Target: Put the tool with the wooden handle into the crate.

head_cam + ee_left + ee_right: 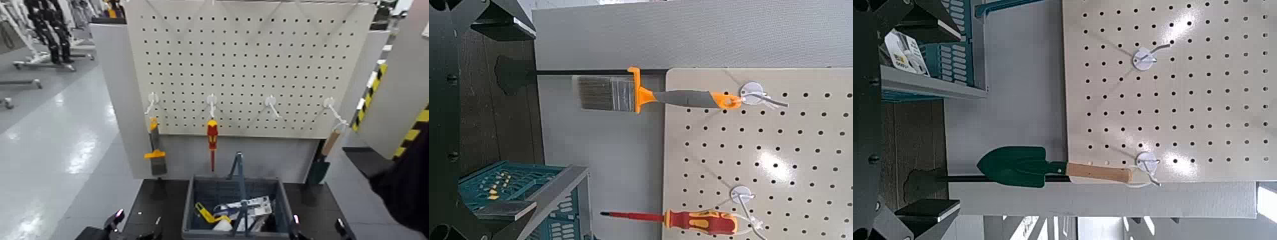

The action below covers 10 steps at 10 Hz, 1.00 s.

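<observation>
The trowel (327,152) hangs by its white cord from the rightmost hook of the pegboard (249,64), with its tan wooden handle up and its dark green blade down. It also shows in the right wrist view (1053,169). The dark blue-grey crate (191,207) with its tall centre handle stands on the black table below the board, and shows in both wrist views (524,185) (953,55). My left gripper (136,223) and right gripper (316,225) sit low at the table's near edge on either side of the crate, both open and empty.
A brush with an orange-yellow handle (155,150) hangs on the leftmost hook and a red-and-yellow screwdriver (212,139) on the second. The third hook (271,102) is bare. The crate holds yellow and white items (246,209). A yellow-black striped panel (412,131) stands at the right.
</observation>
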Each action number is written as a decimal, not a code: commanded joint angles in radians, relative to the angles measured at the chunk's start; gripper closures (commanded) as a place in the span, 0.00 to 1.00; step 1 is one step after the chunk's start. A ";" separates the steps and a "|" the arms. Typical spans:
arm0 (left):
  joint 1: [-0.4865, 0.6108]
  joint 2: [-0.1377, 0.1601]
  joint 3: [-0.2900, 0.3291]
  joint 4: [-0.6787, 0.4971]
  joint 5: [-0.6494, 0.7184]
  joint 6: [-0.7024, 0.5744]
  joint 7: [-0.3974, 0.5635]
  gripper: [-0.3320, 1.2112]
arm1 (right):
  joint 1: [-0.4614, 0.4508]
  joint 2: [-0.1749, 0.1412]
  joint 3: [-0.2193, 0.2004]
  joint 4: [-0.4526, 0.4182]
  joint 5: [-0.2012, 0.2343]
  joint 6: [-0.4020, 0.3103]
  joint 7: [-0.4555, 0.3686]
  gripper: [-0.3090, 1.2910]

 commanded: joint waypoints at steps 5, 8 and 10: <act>0.000 -0.001 0.000 0.006 0.009 0.000 -0.002 0.29 | 0.002 0.000 -0.018 -0.011 -0.013 0.010 0.028 0.27; 0.001 -0.001 0.000 0.009 0.014 -0.003 -0.003 0.29 | 0.001 0.021 -0.120 -0.051 -0.008 0.057 0.173 0.27; 0.001 -0.001 0.000 0.009 0.014 -0.003 -0.003 0.29 | -0.010 0.027 -0.229 -0.097 0.000 0.138 0.316 0.27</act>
